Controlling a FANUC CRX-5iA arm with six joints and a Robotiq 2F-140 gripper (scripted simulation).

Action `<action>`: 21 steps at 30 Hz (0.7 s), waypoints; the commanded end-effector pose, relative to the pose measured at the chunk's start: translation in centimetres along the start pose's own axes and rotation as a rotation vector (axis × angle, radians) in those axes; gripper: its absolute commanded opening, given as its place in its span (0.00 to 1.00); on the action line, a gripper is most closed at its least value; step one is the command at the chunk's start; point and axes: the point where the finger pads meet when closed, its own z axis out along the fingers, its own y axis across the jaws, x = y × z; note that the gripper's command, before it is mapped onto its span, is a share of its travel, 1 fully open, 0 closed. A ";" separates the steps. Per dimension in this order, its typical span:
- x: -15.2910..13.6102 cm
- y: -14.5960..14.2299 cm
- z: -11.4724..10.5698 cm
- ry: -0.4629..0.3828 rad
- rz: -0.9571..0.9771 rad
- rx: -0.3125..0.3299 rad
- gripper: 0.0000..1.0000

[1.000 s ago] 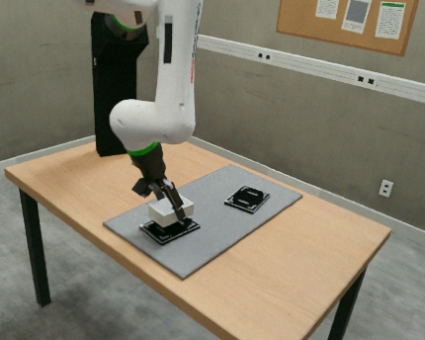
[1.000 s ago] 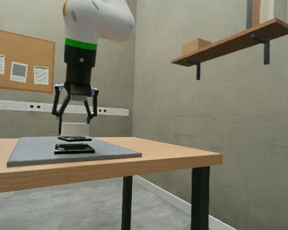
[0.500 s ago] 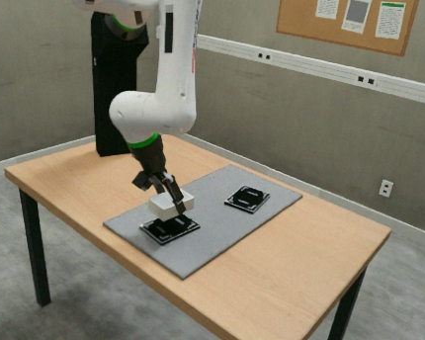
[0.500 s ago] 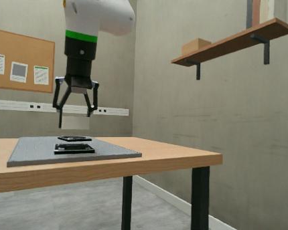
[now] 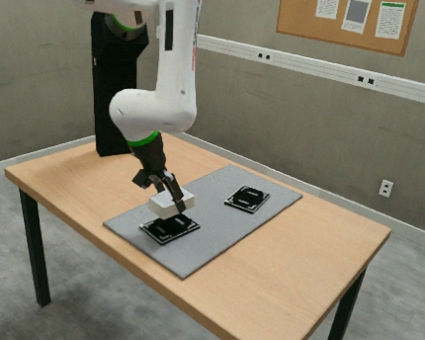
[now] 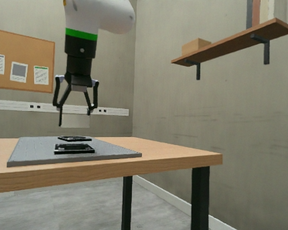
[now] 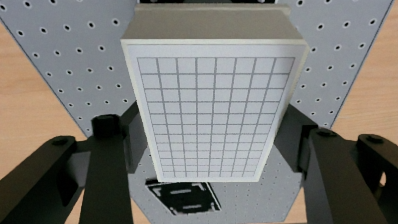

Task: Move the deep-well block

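Gripper point(image 6: 75, 115) clamped on the white deep-well block point(image 5: 171, 203), fingers on its two long sides; block suspended in the air directly above nest N1 point(image 5: 169, 229), well apart from nest N2 point(image 5: 247, 199).

White arm point(image 5: 176, 74), green ring, black gripper point(image 6: 74, 113)

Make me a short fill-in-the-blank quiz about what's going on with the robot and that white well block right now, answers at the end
1. The gripper is shut on the white ____.
2. The deep-well block hangs ____ the near plate nest, not touching it.
3. Both nests lie on a ____ mat on the wooden table.
4. The far nest holds ____.

Missing words: deep-well block; above; grey; nothing
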 end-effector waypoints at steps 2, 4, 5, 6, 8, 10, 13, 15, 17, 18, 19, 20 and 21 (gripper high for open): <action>0.0 -0.1 -0.1 0.001 -0.001 0.001 0.10; 0.0 -0.1 -0.1 0.001 -0.001 0.001 0.10; 0.0 -0.1 -0.1 0.001 -0.001 0.001 0.10; 0.0 -0.1 -0.1 0.001 -0.001 0.001 0.10; -0.6 -0.1 0.2 0.001 -0.061 -0.027 0.10; -1.2 -0.2 0.5 0.001 -0.121 -0.055 0.10; -2.1 -0.3 0.9 0.001 -0.212 -0.098 0.10; -2.7 -0.3 1.2 0.001 -0.245 -0.113 0.10; -3.3 -0.4 1.5 0.001 -0.245 -0.113 0.10; -3.3 -0.4 1.5 0.001 -0.245 -0.113 0.10; -3.3 -0.4 1.5 0.001 -0.245 -0.113 0.10; -3.6 -0.4 1.6 0.001 -0.245 -0.113 0.10; -3.9 -0.5 1.8 0.001 -0.245 -0.113 0.10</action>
